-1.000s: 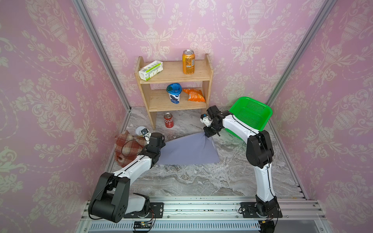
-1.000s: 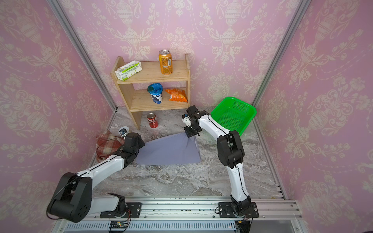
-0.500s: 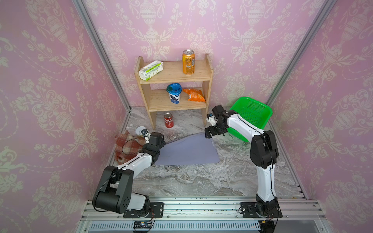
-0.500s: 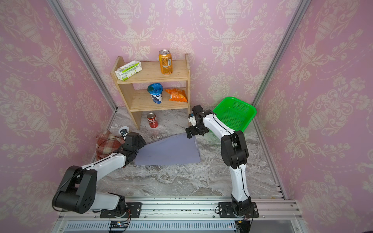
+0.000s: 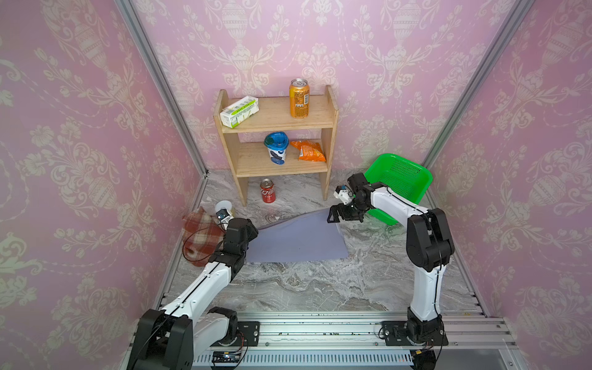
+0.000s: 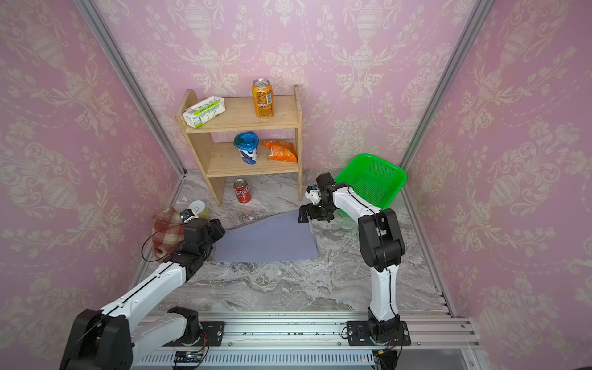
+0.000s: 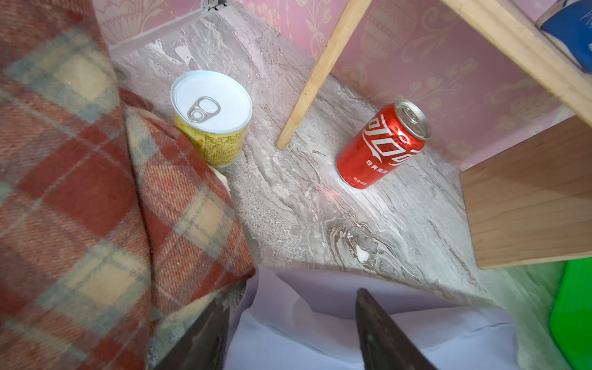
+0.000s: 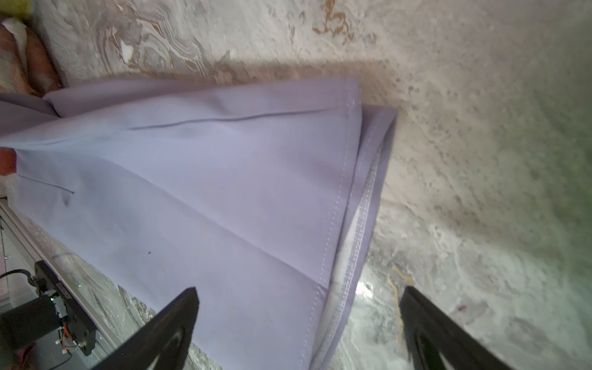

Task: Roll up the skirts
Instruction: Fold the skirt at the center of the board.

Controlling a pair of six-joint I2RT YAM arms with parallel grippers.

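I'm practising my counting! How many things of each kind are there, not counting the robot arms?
Skirts: 2 (lavender skirt, plaid skirt)
Cans: 3 (orange can, red can, yellow can)
Cup: 1
Snack bag: 1
Carton: 1
Basket: 1
Shelf: 1
Total: 10

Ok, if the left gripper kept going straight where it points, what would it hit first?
Most likely the lavender skirt: its bunched edge lies right between the fingers of the left gripper. Past it comes bare marble floor, then the red can, though depth is unclear.
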